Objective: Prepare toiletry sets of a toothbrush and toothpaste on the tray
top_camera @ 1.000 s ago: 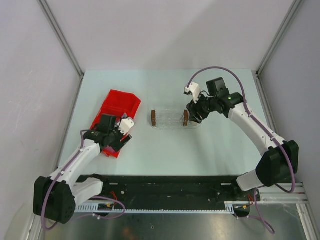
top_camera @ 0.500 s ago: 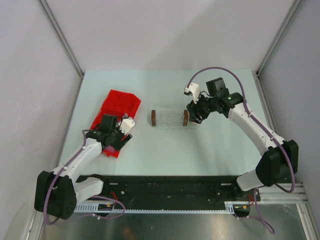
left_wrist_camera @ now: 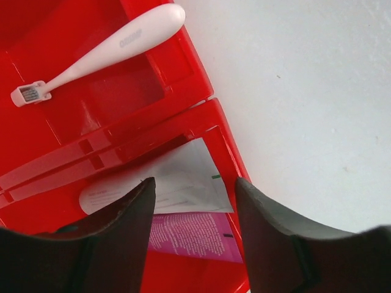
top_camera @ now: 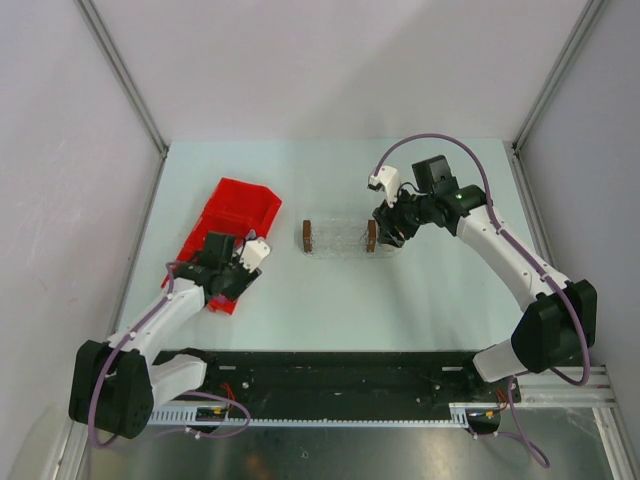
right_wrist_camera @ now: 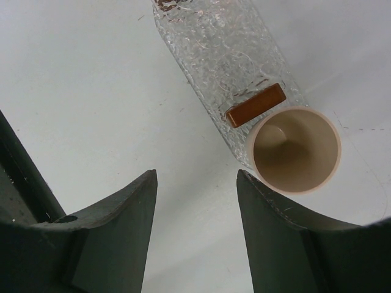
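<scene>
The left gripper (left_wrist_camera: 194, 186) hangs over the near compartment of the red divided bin (left_wrist_camera: 197, 91). Its fingers stand apart on both sides of the flat end of the white toothpaste tube (left_wrist_camera: 174, 183), and nothing is pinched between them yet. The magenta-pink tube (left_wrist_camera: 190, 235) lies just under the white one, at 6 o'clock from it. The white toothbrush (left_wrist_camera: 116, 44) rests alone in the next compartment, at about 11 o'clock from the fingers. I judge that the bin keeps the brush and the pastes separated so each can be taken alone, and that the white tube is the one aimed at. The clear plastic tray (right_wrist_camera: 214, 43) lies well apart from the bin, at its 3 o'clock, and as far as it shows it carries no part of a set. A tan paper cup (right_wrist_camera: 296, 152) stands just beside its brown end block (right_wrist_camera: 255, 105). The right gripper (right_wrist_camera: 195, 180) hovers there with open, empty fingers, probably waiting. The table (top_camera: 420, 290) is pale, matte and smooth, with plain grey walls (top_camera: 330, 70) around.
</scene>
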`<state>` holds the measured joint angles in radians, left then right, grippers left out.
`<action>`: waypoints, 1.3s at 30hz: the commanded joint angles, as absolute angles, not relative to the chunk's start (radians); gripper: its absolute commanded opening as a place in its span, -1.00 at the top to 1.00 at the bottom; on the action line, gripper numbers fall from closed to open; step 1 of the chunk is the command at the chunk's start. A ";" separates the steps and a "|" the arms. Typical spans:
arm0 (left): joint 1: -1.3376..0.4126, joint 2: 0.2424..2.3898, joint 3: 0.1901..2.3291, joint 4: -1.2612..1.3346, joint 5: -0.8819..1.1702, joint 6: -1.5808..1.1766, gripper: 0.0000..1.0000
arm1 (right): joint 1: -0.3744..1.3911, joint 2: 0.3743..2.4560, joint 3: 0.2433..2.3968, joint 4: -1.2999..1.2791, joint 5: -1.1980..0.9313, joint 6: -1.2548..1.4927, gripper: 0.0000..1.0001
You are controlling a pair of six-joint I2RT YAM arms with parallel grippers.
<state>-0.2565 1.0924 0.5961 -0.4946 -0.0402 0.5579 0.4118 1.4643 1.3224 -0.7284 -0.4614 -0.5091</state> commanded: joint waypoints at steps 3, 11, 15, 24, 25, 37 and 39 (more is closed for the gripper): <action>-0.250 1.097 0.577 -0.472 -0.043 0.572 -0.02 | 0.408 1.467 1.319 -0.729 -0.483 -0.517 -0.19; -0.250 1.088 0.574 -0.471 -0.038 0.561 0.37 | 0.407 1.470 1.319 -0.730 -0.489 -0.517 -0.20; -0.250 1.080 0.574 -0.471 -0.034 0.557 0.52 | 0.407 1.471 1.319 -0.730 -0.492 -0.517 -0.20; -0.250 1.074 0.580 -0.471 -0.040 0.551 1.00 | 0.407 1.470 1.319 -0.733 -0.494 -0.517 -0.20; -0.250 1.069 0.583 -0.472 -0.040 0.548 1.00 | 0.408 1.470 1.319 -0.733 -0.494 -0.517 -0.20; -0.250 0.957 0.630 -0.488 -0.086 0.519 1.00 | 0.407 1.471 1.319 -0.732 -0.495 -0.515 -0.20; -0.250 0.945 0.641 -0.495 -0.094 0.514 1.00 | 0.408 1.470 1.319 -0.729 -0.494 -0.514 -0.20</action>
<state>-0.2546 0.9913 0.5858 -0.4862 -0.0685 0.5453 0.4099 1.4643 1.3224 -0.7357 -0.4797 -0.5091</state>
